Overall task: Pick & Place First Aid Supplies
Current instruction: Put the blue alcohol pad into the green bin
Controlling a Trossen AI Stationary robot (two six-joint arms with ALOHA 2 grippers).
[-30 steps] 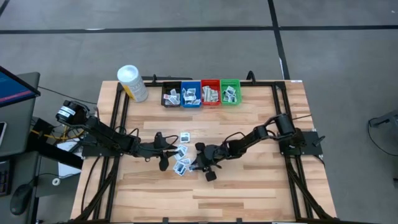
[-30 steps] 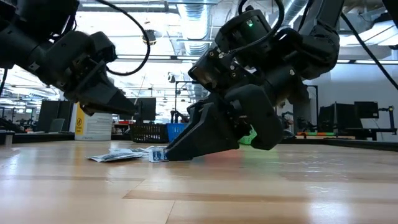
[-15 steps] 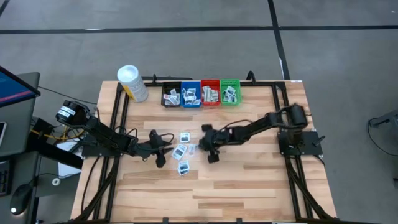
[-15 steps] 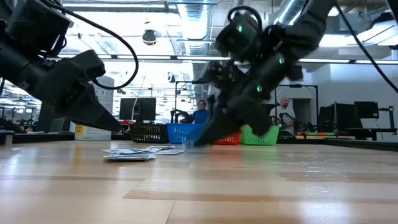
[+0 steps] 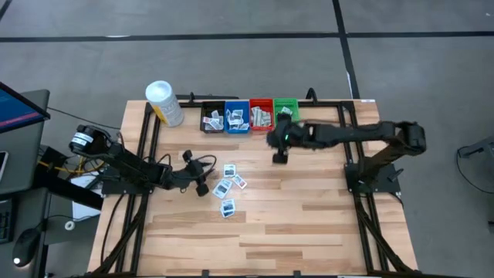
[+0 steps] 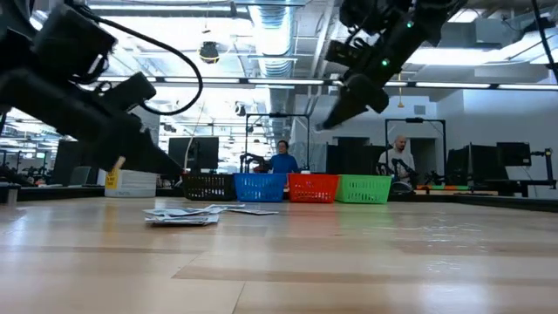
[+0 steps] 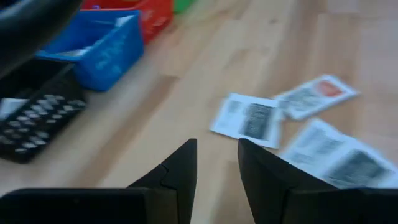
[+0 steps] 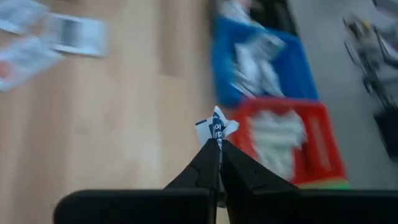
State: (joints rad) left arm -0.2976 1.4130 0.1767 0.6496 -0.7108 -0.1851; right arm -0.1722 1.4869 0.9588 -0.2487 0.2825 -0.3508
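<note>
Several first aid packets, white with dark or red marks, lie flat and loose on the wooden table; the low view shows them as a flat pile. My right gripper is high above the table just in front of the red bin and green bin, shut on one small white packet with blue marks. My left gripper is low beside the loose packets, open, with nothing between its fingers. My right gripper pinches the small white packet between its two fingertips, by the packet's lower end. The rest of the packet sticks out beyond the fingertips. The fingers slant down toward the left, and the packet is lifted well clear of the table.
A row of bins, black, blue, red and green, stands at the far edge, each holding packets. A white-capped yellow container lies at the far left. Bare wood spreads across the near half. People stand in the room behind the bins.
My right gripper has risen from the table beside the loose packets and swung toward the far edge, to above the front of the red and green bins, carrying one packet up with it. My left gripper has shifted a little toward the far edge and rolled.
</note>
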